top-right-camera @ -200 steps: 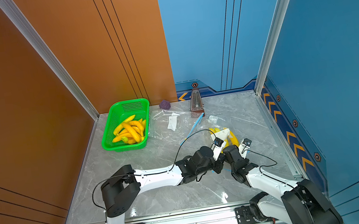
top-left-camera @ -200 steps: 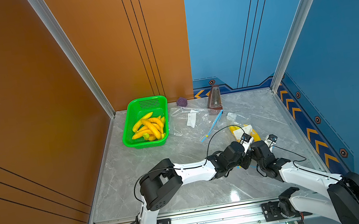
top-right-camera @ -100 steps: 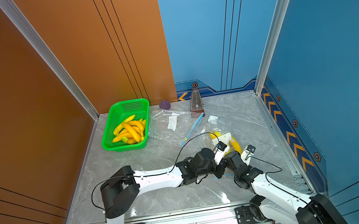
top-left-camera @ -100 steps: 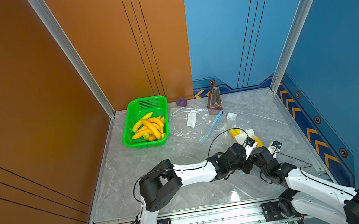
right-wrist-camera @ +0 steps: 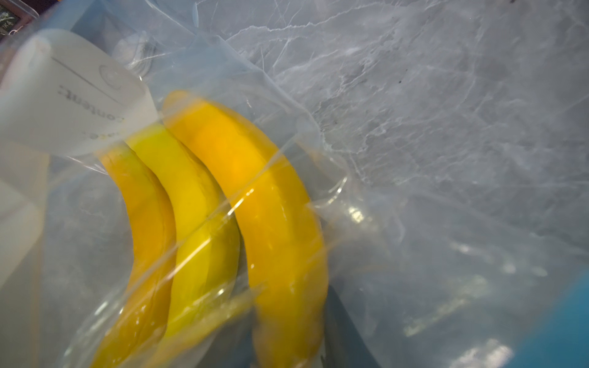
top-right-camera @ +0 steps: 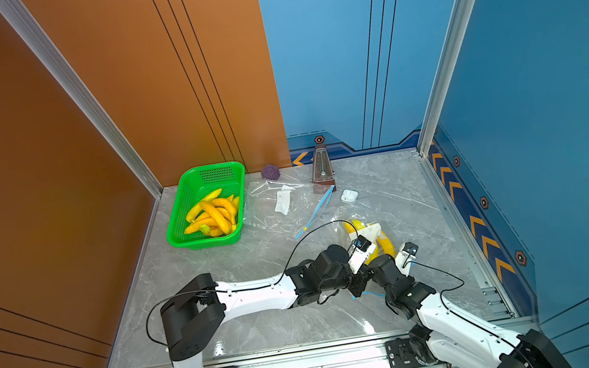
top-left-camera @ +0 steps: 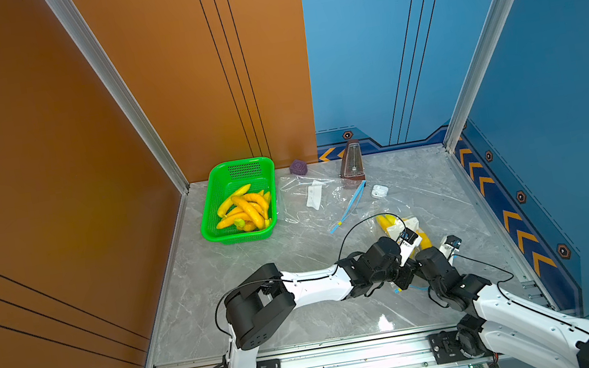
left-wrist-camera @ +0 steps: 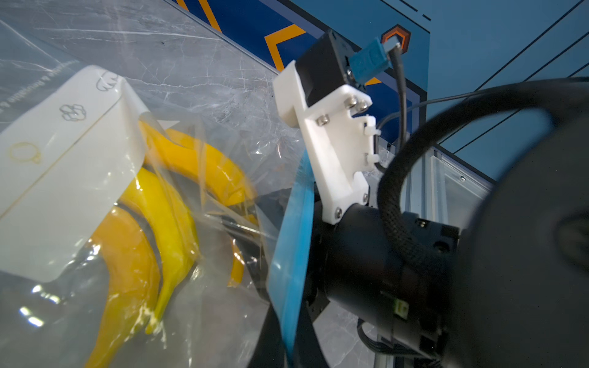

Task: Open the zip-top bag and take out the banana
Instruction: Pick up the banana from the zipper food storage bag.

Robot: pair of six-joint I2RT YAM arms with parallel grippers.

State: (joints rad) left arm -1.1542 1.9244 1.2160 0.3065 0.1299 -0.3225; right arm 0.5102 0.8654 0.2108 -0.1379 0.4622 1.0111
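The clear zip-top bag lies at the right of the table with three yellow bananas and a white label inside. My left gripper is shut on the bag's blue zip edge, near the table's front in both top views. My right gripper reaches inside the bag, its dark fingers shut on either side of the outermost orange-yellow banana. In the top views the right gripper's tips are hidden behind the left wrist.
A green basket at the back left holds several bananas. Beside it lie an empty clear bag with a blue strip, a purple cube, a metronome and a white case. Blue wall close on the right.
Both grippers have shifted toward the table's front, pulling the bag's mouth with them. The left jaws have closed down onto the blue zip edge. The right jaws have not changed.
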